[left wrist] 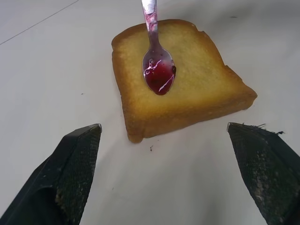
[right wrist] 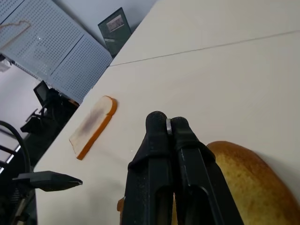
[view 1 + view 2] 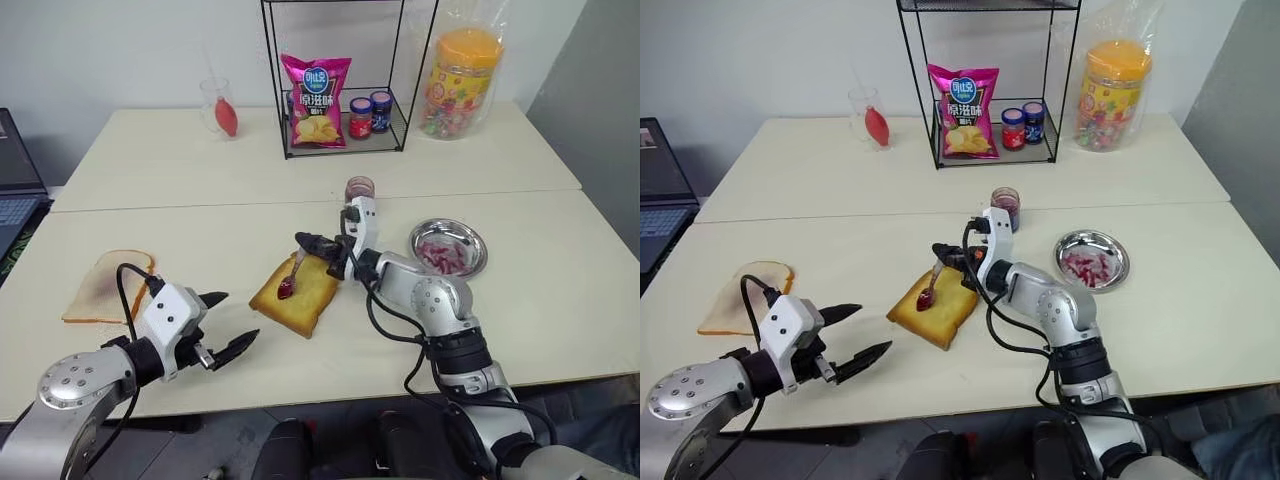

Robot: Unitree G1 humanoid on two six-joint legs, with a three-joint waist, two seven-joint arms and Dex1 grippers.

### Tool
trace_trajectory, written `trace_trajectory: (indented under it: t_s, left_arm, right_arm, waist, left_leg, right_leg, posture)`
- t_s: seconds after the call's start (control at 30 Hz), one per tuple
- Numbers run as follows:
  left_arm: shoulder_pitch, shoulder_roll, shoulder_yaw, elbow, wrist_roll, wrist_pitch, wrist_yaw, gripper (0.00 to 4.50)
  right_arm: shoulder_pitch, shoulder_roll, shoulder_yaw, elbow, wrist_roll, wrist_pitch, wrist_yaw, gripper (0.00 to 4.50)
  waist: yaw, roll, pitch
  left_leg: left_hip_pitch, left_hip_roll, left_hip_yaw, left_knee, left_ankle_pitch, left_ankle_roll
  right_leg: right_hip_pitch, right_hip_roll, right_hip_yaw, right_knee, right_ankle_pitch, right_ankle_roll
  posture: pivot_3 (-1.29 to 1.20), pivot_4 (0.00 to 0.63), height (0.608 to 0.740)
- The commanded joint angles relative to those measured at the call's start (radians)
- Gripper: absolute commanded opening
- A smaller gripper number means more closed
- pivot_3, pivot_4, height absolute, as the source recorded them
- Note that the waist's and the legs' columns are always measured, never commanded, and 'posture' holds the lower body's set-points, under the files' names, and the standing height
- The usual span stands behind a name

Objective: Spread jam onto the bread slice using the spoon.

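On the near table point(image 3: 560, 300), right in front of me, lies the bread slice point(image 3: 310, 297): thick, golden-brown, with a darker crust and a rounded top. It lies flat, and its long axis runs on a diagonal, from the near-left corner toward the far right where my right arm comes in.

My right gripper point(image 3: 312, 242) hangs just over the far edge of the bread, its two black fingers pressed together on the handle of the spoon point(image 3: 291, 277). In the right wrist view I can see a sliver of silver metal pinched between the fingertips point(image 2: 157, 123). The spoon is small and silver with a slim straight handle; the handle slopes down from the gripper, and the little oval bowl points toward my left and toward me, over the middle of the bread. In the bowl sits the jam point(image 1: 159, 79), a glossy, dark red-purple blob with white highlights, and a reddish smear runs up the lower handle. I cannot tell whether the bowl touches the bread.

My left gripper point(image 3: 228, 324) hovers low over the table on the near left of the bread, apart from it, with its fingers spread wide and holding nothing. They point at the bread.

Farther left lies a paler, thinner slice point(image 3: 108, 288).
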Motion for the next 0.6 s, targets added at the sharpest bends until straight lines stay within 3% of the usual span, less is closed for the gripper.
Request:
trace_trajectory:
  t_s: [0.03, 0.6]
  left_arm:
    - [0.010, 0.001, -0.008, -0.026, 0.008, -0.022, -0.003, 4.50]
    - [0.011, -0.006, -0.031, -0.028, 0.009, -0.024, 0.006, 4.50]
  right_arm:
    - [0.005, -0.048, 0.067, -0.112, -0.070, -0.076, 0.092, 0.03]
    - [0.022, -0.168, 0.201, -0.260, -0.249, -0.243, 0.251, 0.03]
  waist:
    - [0.000, 0.000, 0.000]
    - [0.001, 0.000, 0.000]
  left_leg:
    - [0.000, 0.000, 0.000, 0.000, 0.000, 0.000]
    - [0.000, 0.001, 0.000, 0.000, 0.000, 0.000]
  right_leg:
    - [0.000, 0.000, 0.000, 0.000, 0.000, 0.000]
    - [0.000, 0.001, 0.000, 0.000, 0.000, -0.001]
  posture:
    - [0.00, 0.150, 0.740]
    - [0.00, 0.150, 0.740]
